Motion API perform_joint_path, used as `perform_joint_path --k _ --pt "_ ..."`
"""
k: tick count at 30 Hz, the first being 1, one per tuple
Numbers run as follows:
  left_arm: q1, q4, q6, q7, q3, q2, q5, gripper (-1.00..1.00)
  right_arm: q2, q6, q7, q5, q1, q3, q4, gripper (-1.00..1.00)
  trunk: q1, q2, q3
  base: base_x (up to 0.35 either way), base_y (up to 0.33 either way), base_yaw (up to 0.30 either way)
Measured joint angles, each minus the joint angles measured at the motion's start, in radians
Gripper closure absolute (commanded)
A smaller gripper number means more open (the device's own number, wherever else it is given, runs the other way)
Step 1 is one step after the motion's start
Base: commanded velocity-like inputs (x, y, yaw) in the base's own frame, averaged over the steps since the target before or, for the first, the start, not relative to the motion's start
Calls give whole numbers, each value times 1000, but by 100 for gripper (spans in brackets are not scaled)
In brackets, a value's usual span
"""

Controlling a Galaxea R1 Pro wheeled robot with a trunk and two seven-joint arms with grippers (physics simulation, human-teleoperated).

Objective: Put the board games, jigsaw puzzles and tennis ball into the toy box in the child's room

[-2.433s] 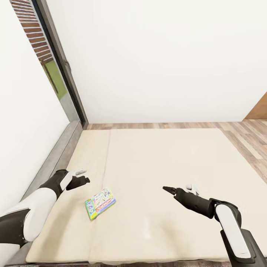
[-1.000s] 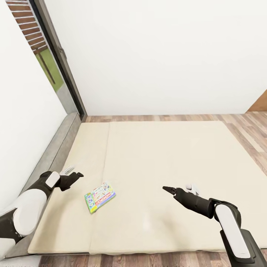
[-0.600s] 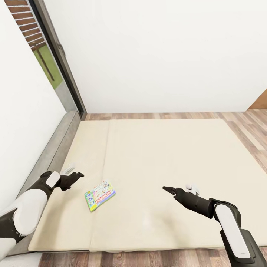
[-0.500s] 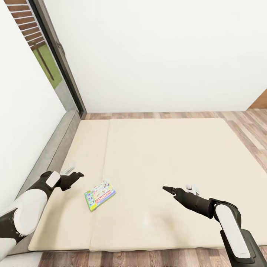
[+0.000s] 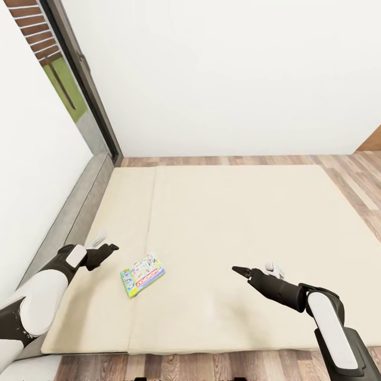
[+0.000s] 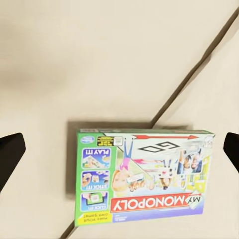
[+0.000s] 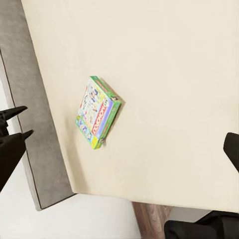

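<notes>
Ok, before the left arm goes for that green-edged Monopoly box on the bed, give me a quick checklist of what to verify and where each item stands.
1. Flat green-edged My Monopoly board game box lies flat on the beige mattress: ok.
2. Nothing rests on the box or touches it: ok.
3. Left gripper open, its dark fingertips wide on either side of the box in the left wrist view: ok.
4. Left gripper at the box: not ok; in the head view it is off to the box's left, not touching.
5. Right gripper out of the path, far to the box's right: ok.
6. Right gripper empty: ok.
</notes>
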Motion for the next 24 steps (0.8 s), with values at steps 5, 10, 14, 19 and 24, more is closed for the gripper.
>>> perform_joint_path --k 5,10,14,19,24 --pt "0 0 -3 0 0 -1 0 -100 1 2 7 -4 2 0 0 -100 0 0 -8 0 0 0" --pt "0 0 -5 0 0 -2 0 -100 -5 4 45 -11 -4 -2 -1 -100 0 0 -16 0 0 0" --pt "0 0 -6 1 0 -4 0 -100 -11 13 101 -19 -35 -3 -2 -100 0 0 -23 0 0 0" --pt "0 0 -6 1 1 -7 0 -100 -14 14 158 -24 -74 -2 -1 -100 0 0 -31 0 0 0" --pt "0 0 -15 3 2 -9 -2 -100 -15 15 201 -26 -102 -3 -1 -100 0 0 -39 0 0 7"
